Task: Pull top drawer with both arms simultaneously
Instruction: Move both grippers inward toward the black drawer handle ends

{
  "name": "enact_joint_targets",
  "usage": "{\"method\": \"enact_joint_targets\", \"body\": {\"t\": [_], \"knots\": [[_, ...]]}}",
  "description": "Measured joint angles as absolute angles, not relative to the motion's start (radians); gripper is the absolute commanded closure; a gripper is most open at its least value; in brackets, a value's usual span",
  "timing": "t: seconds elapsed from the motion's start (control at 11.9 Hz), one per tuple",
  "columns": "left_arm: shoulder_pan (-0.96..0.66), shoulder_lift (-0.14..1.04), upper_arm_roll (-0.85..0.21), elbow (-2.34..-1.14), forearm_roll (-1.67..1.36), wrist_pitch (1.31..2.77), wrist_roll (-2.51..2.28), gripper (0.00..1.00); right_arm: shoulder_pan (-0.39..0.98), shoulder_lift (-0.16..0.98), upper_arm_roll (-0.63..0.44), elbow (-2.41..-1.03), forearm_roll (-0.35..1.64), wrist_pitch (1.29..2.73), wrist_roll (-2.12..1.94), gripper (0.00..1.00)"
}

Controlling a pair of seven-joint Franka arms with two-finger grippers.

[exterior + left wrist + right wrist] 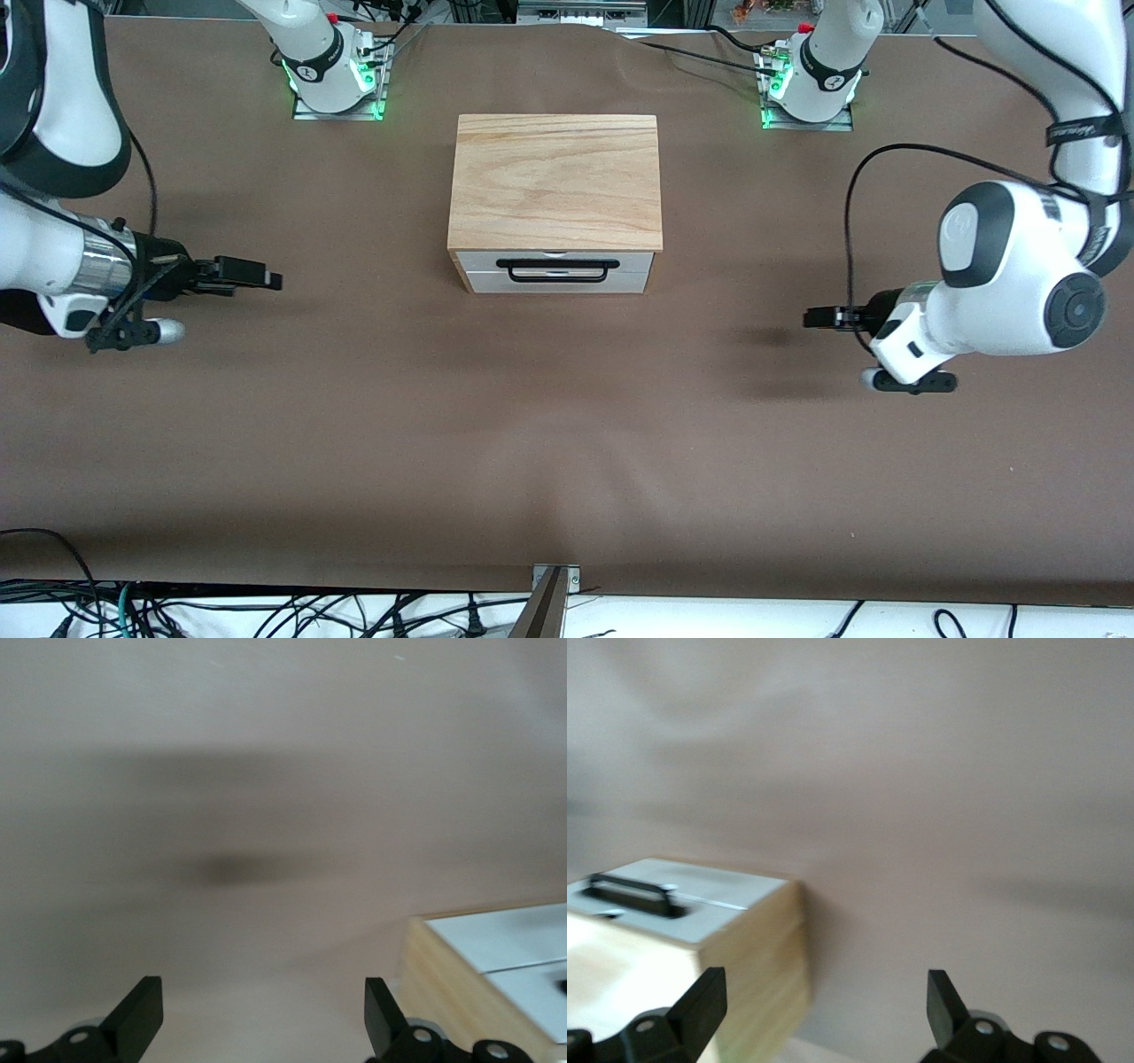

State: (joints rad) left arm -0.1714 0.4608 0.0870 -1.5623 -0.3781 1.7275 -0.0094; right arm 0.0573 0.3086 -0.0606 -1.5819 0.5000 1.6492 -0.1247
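the left claw (811, 317) hangs over bare counter (567, 443) toward the left arm's end, its two black fingers (142, 1014) spread wide with nothing between them. outward from it, past a stretch of brown cloth and its own dark shadow, stands the cabinet (555, 182), well apart; in the left wrist view only a corner of its pale wood side and white front shows.

the right claw (270, 280) hangs over the counter toward the right arm's end, also well apart from the cabinet, fingers (704, 1001) likewise held wide and empty. its wrist view catches the cabinet's wood side, the white front and the handle (631, 888).

the top drawer (558, 261) sits just under the wood-grain top, its white front facing the front camera and looking flush, so it reads as shut. the black bar handle (557, 269) runs across that front, between the two claws.

judged from this, the step in hand is the approach: neither claw touches the handle, and no pulling has begun. the next move calls for both claws to close in from their two ends toward the bar, each taking one end of it, then gripping together so the pull comes evenly and the drawer does not skew or drag the cabinet along.
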Motion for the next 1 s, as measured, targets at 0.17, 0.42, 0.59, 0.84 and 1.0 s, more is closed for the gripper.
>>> {"method": "enact_joint_targets", "body": {"t": [0.17, 0.42, 0.59, 0.84, 1.0], "knots": [[-0.181, 0.501, 0.082, -1.563, -0.567, 1.740, -0.009, 0.00, 0.046, 0.351, -0.062, -1.596, 0.659, 1.648, -0.176, 0.00], [-0.190, 0.568, 0.078, -1.567, -0.796, 1.747, 0.050, 0.00, 0.042, 0.410, -0.062, -1.620, 0.798, 1.639, -0.333, 0.00], [-0.199, 0.616, 0.072, -1.577, -0.968, 1.747, 0.181, 0.00, 0.040, 0.447, -0.063, -1.676, 0.946, 1.605, -0.447, 0.00], [-0.217, 0.678, 0.069, -1.632, -1.215, 1.747, 0.505, 0.00, 0.033, 0.507, -0.065, -1.708, 1.061, 1.563, -0.567, 0.00], [-0.233, 0.701, 0.066, -1.692, -1.352, 1.747, 0.677, 0.00, 0.033, 0.531, -0.064, -1.733, 1.147, 1.559, -0.643, 0.00]]}}
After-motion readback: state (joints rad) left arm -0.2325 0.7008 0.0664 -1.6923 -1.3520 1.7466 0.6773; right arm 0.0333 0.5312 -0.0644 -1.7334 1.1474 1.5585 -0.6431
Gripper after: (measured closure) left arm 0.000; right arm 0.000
